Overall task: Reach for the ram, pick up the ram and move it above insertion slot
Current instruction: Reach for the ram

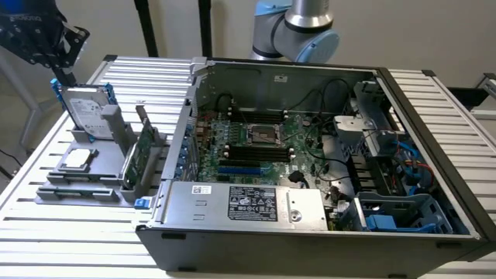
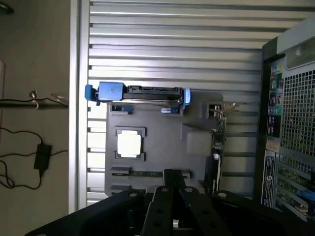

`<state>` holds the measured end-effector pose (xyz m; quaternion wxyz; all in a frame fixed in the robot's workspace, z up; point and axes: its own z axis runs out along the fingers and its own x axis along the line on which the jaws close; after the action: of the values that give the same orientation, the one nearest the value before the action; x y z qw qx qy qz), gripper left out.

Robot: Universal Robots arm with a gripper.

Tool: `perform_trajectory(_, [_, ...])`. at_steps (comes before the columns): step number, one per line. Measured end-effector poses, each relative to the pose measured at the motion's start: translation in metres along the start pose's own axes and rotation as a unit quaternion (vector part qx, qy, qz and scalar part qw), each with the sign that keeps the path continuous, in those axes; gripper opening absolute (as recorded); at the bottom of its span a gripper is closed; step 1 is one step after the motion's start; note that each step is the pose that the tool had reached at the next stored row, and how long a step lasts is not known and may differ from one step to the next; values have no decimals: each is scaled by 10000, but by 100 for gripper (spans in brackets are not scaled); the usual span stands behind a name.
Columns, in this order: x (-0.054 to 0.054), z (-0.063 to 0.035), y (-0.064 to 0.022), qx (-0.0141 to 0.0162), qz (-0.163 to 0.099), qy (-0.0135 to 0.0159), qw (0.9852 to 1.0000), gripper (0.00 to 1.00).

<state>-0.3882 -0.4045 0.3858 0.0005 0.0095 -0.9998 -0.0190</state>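
The ram (image 1: 78, 191) lies in the nearest groove of the grey holder (image 1: 81, 138) on the table (image 1: 62, 232), left of the opened computer case (image 1: 232, 244). I judge the groove fixes it where a downward reach can find it. My tool (image 2: 173, 178) hangs high above the holder's far side, pointing down, well clear of the ram, drawn closed on nothing.

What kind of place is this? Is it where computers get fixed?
Probably a robot lab's workbench for building computers. An open computer case shows its motherboard, a grey holder keeps a hard drive and other parts ready, and a robot arm rises behind the case.
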Motion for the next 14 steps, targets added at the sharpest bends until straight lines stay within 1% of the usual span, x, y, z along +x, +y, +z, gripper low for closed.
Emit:
perform_trajectory(5, [5,27,-226,-1,0,-1,10000,11])
perform_trajectory(11, [20,83,-498,1,0,0,10000,11])
perform_trajectory(14, [31,119,-585,10,1,0,10000,11])
